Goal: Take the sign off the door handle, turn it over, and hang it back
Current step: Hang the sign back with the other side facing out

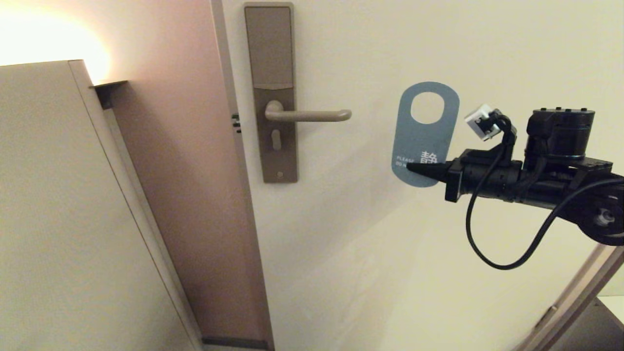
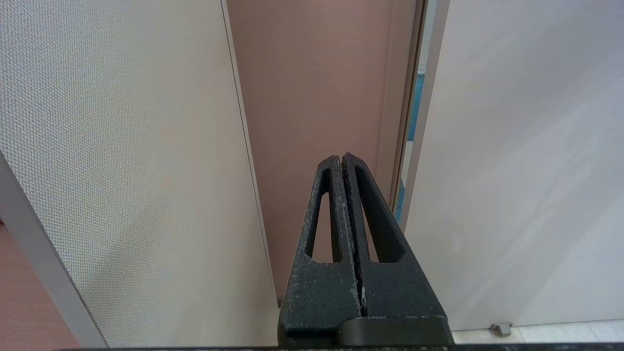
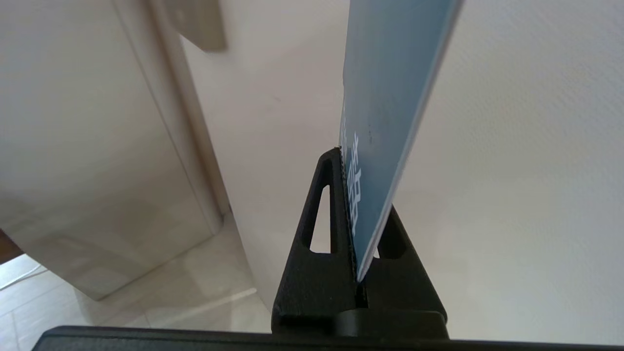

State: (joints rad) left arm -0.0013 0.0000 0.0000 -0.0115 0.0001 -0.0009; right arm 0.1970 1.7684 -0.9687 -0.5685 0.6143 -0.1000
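Observation:
The sign [image 1: 428, 134] is off the lever and held upright in the air to the right of it, teal-blue face toward the head camera, oval hole on top. My right gripper [image 1: 412, 167] is shut on the sign's lower end, coming in from the right. In the right wrist view the sign [image 3: 390, 97] stands edge-on, clamped in the right gripper [image 3: 348, 153]. The door handle [image 1: 312, 115], a beige horizontal lever, is bare. My left gripper [image 2: 341, 158] is shut on nothing, low down facing the door frame, and out of the head view.
The tall brown lock plate [image 1: 270, 53] holds the lever at the cream door's [image 1: 487, 48] left edge. The pinkish door jamb [image 1: 175, 161] and a beige wall panel [image 1: 53, 209] lie to the left. A lamp glows at the top left.

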